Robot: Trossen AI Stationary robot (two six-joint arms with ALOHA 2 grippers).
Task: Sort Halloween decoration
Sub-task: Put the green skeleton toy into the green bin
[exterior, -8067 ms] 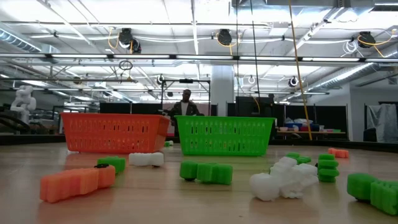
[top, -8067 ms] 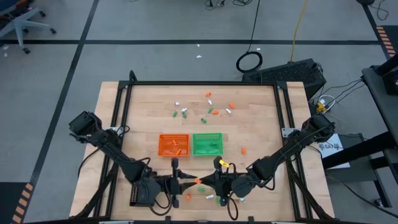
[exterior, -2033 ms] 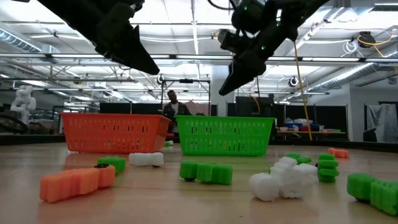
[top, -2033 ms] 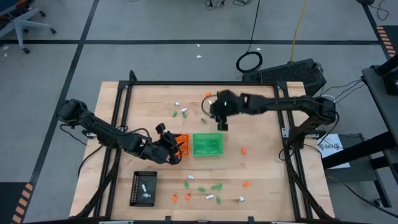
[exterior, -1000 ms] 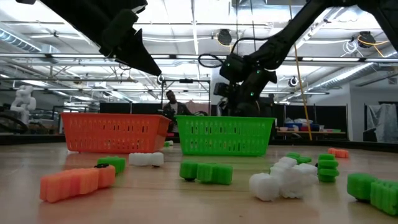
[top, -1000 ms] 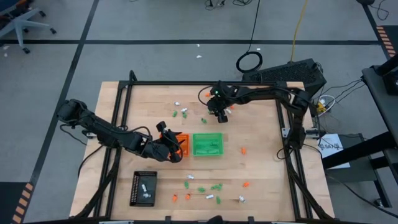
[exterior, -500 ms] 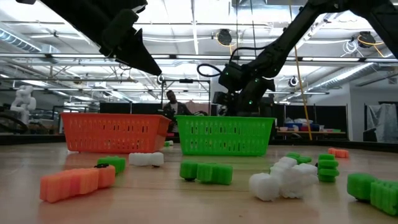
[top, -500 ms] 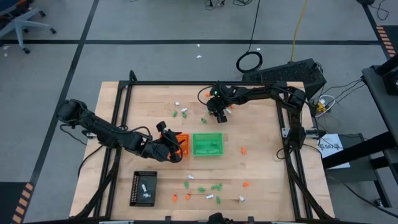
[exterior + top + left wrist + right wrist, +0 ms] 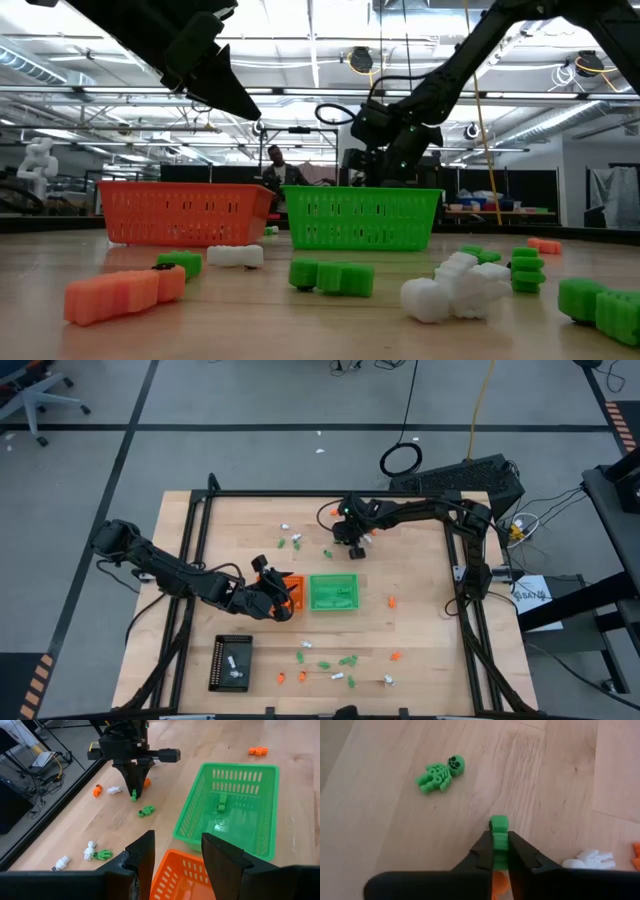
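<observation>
**Green trinket pinched at the far side of the table**

Green plastic sits between my right fingers: my right gripper [image 9: 500,851] is closed on a small green figure [image 9: 498,834], its rounded end poking out past the fingertips, down at the wooden table [image 9: 385,835]. In the upper left of my right wrist view a green skeleton [image 9: 439,774] lies flat on the boards, well apart from my grip; a white piece [image 9: 590,859] shows at the lower right edge. From above, that gripper [image 9: 347,546] is in the upper middle of the picture, among scattered orange, green and white bits.

My left gripper [image 9: 176,851] has its fingers spread with nothing between them, hanging over the far right part of the orange basket [image 9: 185,879]. Just beyond it stands the green basket [image 9: 231,808], with one green piece [image 9: 221,802] inside. In the high view my left gripper [image 9: 266,600] is left of centre, beside the orange basket [image 9: 293,592], and the green basket [image 9: 334,592] is at centre.

More decorations [image 9: 322,665] lie in a loose row in the lower middle of the high view, with a black tray [image 9: 232,662] at lower left holding small white bits. In the low view, a person [image 9: 274,168] stands far behind the baskets.
</observation>
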